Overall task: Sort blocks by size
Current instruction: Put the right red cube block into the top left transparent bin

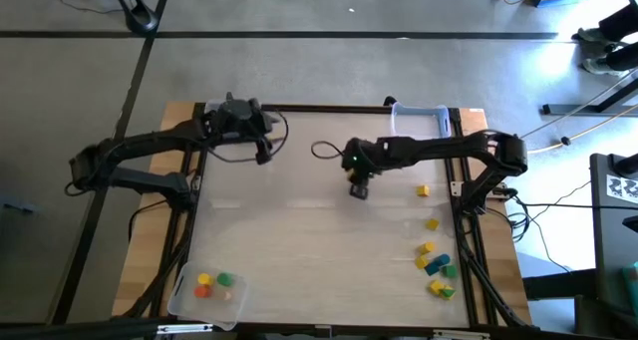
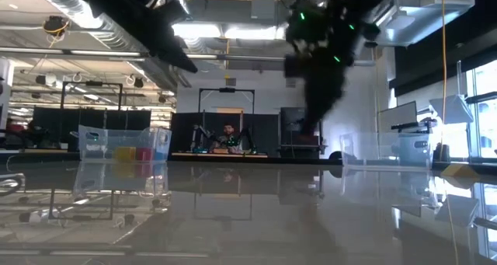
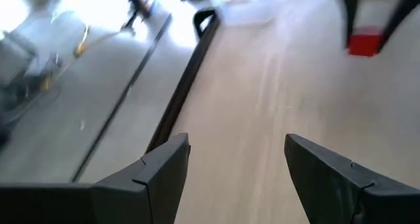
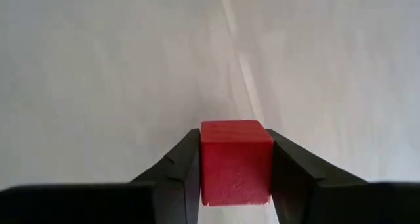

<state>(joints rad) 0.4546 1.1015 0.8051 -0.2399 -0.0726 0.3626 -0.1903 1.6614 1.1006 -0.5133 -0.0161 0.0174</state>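
A red block [image 4: 236, 161] sits between the fingers of my right gripper [image 1: 359, 188], which is shut on it over the middle of the table. The left wrist view shows the same block [image 3: 364, 41] farther off. My left gripper [image 1: 264, 146] hangs open over the table's far left part, its fingers [image 3: 164, 178] around nothing. Loose blocks lie on the table's right side: one yellow [image 1: 423, 190], another yellow [image 1: 432, 223], and a cluster of yellow, blue and green ones [image 1: 437, 267] near the front right. My right gripper pinches the red block by two opposite side faces [image 4: 205, 165], one finger on each. The fingers slant down from the table's right side. The block sits square between them, its top face showing. In the low view the gripper's lower end [image 2: 311, 129] stands above the table top.
A clear tray [image 1: 189, 298] at the near left corner holds yellow, orange and green blocks. Another clear tray [image 1: 419, 114] stands at the far edge, right of the middle. A dark cable [image 1: 324, 149] loops in the air from the right arm.
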